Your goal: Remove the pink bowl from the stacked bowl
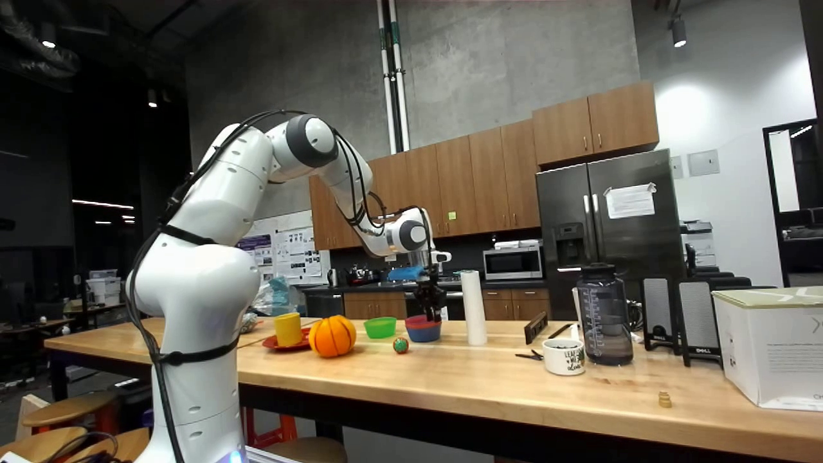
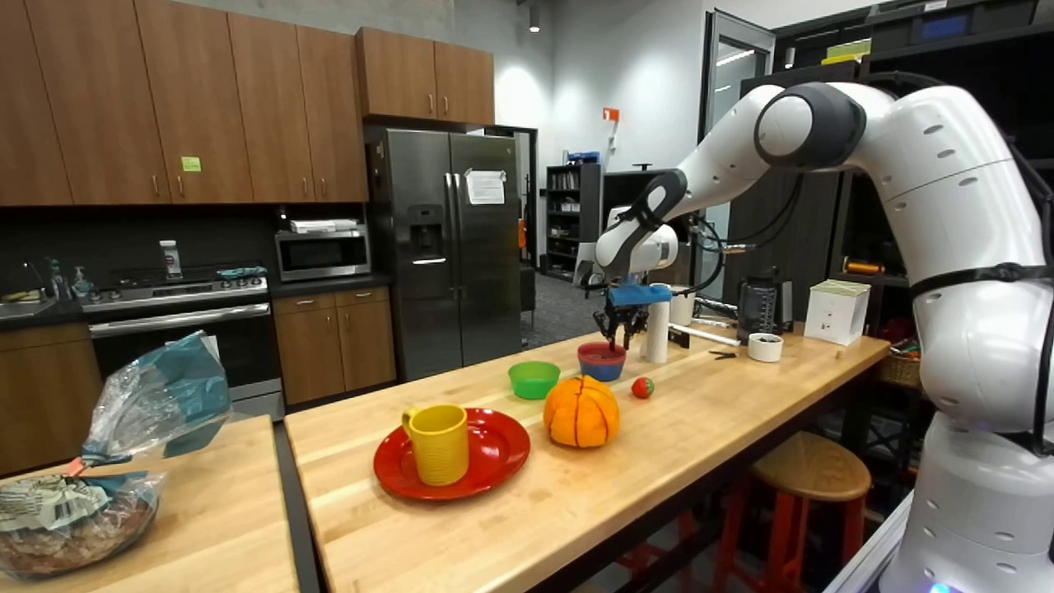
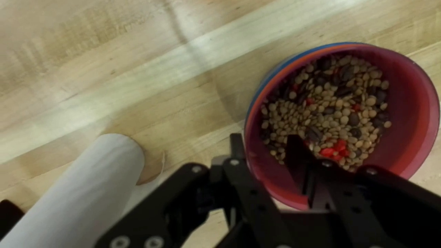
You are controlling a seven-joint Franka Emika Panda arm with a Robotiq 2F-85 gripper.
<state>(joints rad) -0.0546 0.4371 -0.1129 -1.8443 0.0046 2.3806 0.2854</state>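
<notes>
The pink bowl (image 3: 415, 103) looks reddish-pink and holds lentil-like pieces with dark and red bits. It sits inside the stacked bowl, whose blue edge (image 3: 292, 59) shows along its upper left side in the wrist view. In both exterior views the pink bowl (image 2: 593, 356) is on top and the blue-purple stacked bowl (image 2: 603, 373) is below, on the table. My gripper (image 3: 266, 146) is open and straddles the rim, one finger outside it and one over the inside. It also points down at the bowls in an exterior view (image 1: 433, 314). Contact with the rim cannot be told.
A white roll (image 1: 474, 308) stands close beside the bowls. A green bowl (image 2: 534, 380), a strawberry-like item (image 2: 642, 387) and an orange pumpkin (image 2: 581, 412) are nearby. A yellow mug (image 2: 440, 449) stands on a red plate (image 2: 502, 449). A white cup (image 1: 564, 357) stands beyond the roll.
</notes>
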